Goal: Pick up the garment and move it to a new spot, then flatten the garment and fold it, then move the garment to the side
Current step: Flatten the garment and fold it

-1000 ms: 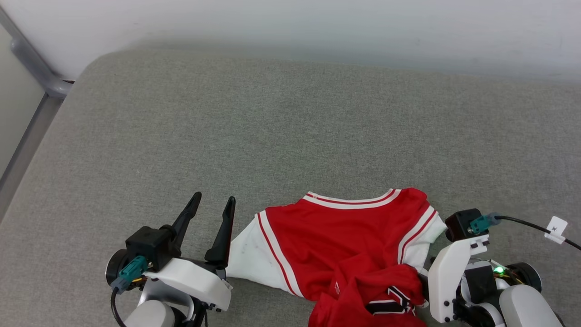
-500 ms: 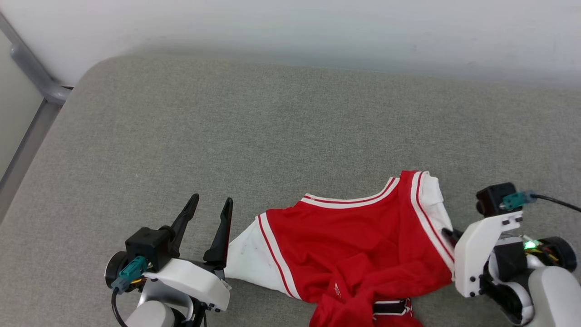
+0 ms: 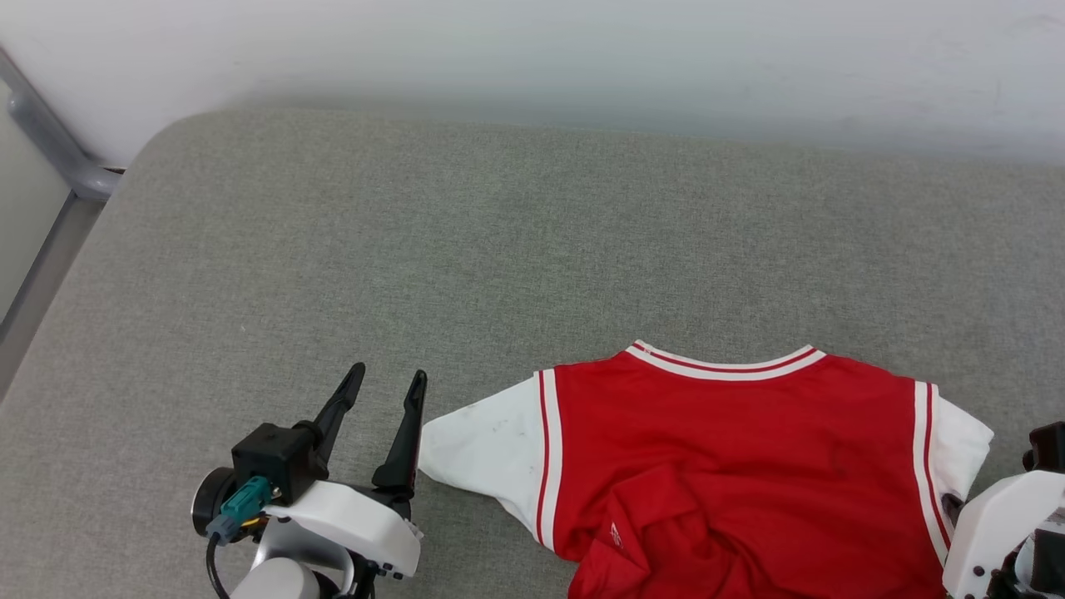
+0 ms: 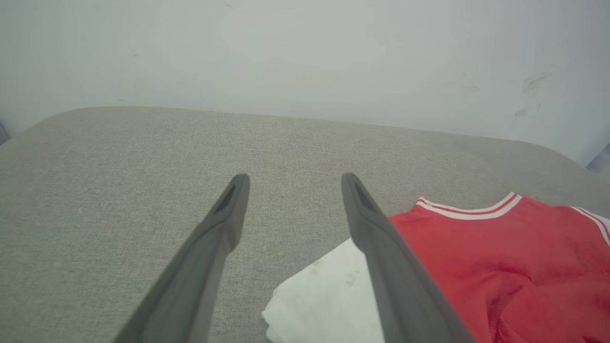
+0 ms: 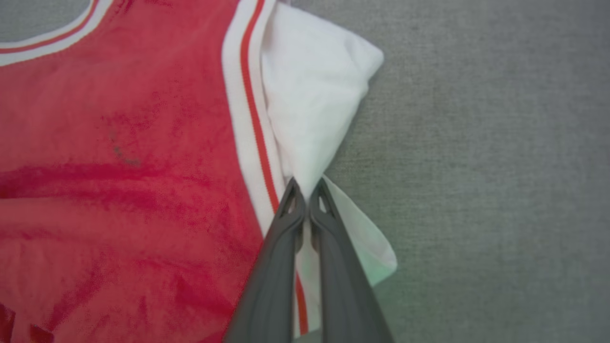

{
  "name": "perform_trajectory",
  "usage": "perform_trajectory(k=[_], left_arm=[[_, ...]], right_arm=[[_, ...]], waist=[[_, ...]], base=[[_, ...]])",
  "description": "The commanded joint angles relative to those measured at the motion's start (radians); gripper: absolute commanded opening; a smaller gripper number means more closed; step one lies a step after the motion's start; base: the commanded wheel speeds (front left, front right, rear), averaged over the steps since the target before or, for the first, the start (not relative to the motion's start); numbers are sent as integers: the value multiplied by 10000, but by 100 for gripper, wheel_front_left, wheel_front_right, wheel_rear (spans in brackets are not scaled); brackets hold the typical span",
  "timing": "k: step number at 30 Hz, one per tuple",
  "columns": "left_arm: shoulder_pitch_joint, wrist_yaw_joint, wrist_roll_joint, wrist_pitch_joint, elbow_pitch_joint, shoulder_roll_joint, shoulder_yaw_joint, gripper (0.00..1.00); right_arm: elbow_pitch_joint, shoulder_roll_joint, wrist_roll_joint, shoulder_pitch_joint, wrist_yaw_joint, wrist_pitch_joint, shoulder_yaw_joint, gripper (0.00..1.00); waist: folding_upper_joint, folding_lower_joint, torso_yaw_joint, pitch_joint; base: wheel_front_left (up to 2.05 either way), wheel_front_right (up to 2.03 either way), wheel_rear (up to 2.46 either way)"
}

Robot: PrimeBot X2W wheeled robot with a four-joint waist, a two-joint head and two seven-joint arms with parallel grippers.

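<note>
1. The soft red jersey shirt with white sleeves (image 3: 732,466) lies at the lower right of the head view, partly spread.
2. Your right gripper (image 5: 303,188) pinches its sleeve (image 5: 314,95); your left gripper (image 3: 387,374) stands released.
3. Flattening, folding and moving aside remain.

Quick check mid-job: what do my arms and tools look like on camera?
The left tool has two long, tapering dark grey fingers; the right tool matches. The left wrist has a white shell carrying a black camera block, a teal connector and a dark cable. The right wrist shell is white too.
</note>
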Motion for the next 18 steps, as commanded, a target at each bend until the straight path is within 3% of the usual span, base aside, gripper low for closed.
perform_trajectory(k=[1, 2, 3, 10, 18], left_arm=[[72, -12, -27, -55, 14, 58, 37, 100], [79, -22, -39, -56, 32, 70, 40, 100], [80, -23, -41, -56, 44, 71, 33, 100], [131, 38, -42, 30, 88, 133, -32, 100], [467, 221, -148, 78, 171, 177, 11, 100]], right_arm=[[100, 61, -35, 56, -5, -158, -42, 0], [275, 153, 44, 61, -5, -298, -90, 39], [433, 215, 19, 71, -5, -470, -81, 100], [665, 464, -5, -125, -4, -2584, -316, 100], [197, 550, -498, 105, -4, -5147, 79, 100]], waist=[[0, 0, -21, -13], [0, 0, -39, -17], [0, 0, -51, -31], [0, 0, -67, -263], [0, 0, -144, -776]], base=[[0, 0, 0], [0, 0, 0], [0, 0, 0], [0, 0, 0], [0, 0, 0]])
